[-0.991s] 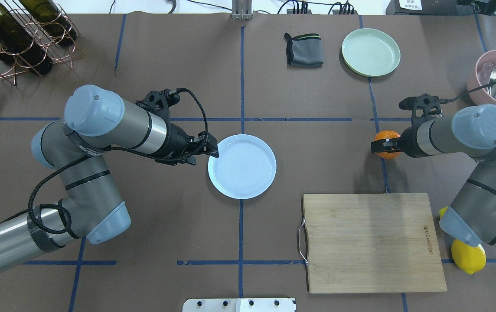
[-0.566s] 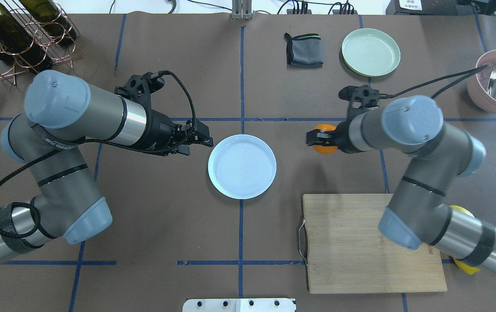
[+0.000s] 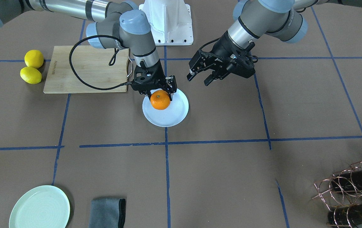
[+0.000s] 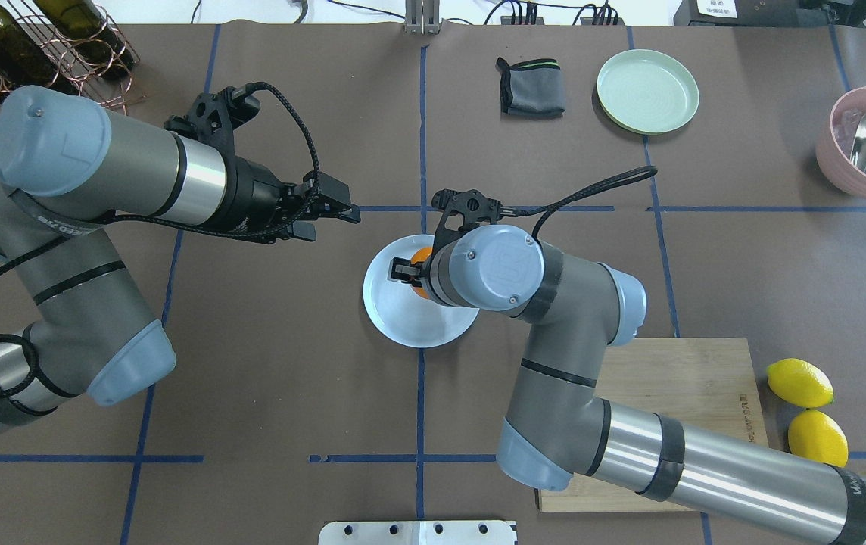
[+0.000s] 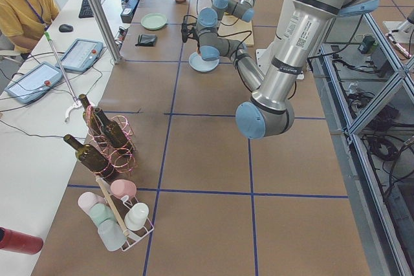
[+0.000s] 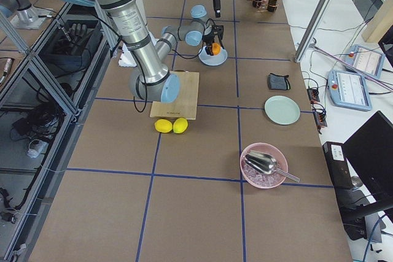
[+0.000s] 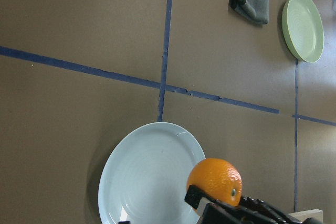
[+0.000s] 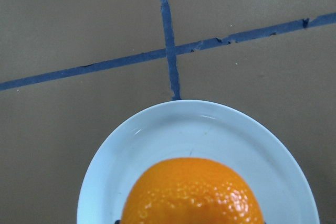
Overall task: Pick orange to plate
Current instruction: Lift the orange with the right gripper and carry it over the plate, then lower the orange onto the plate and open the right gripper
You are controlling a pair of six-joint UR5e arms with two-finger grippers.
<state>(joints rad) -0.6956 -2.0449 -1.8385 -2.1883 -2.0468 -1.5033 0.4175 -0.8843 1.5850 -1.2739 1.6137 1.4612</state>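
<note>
Brown paper marked into squares with blue tape covers the table point(image 3: 231, 177), and near its middle the job looks almost finished. From where I stand, the orange point(image 3: 160, 100) sits over the white plate point(image 3: 176, 117), above roughly the middle of its floor. The right gripper point(image 3: 160, 94) is clenched on the fruit from above, one finger on each side. Whether the orange already touches the plate or hangs just clear of it, I cannot tell. The left gripper point(image 3: 197, 79) hovers near the plate on the robot's left side, jaws spread and holding nothing.

So the pick and the carry look done. What is left, I'd say, is to lower the fruit if it needs it, let go, and lift the arm away without nudging the orange over the raised rim.

Farther out, a wooden cutting board point(image 3: 86, 71) lies toward the robot's edge on its right. Two lemons point(image 3: 31, 75) lie just beyond it, toward the table's right end. A mint-green plate point(image 3: 40, 207) and a folded grey cloth point(image 3: 106, 212) sit by the operators' edge. A copper wine rack point(image 3: 348, 186) with bottles fills the corner of that edge on the robot's left.
</note>
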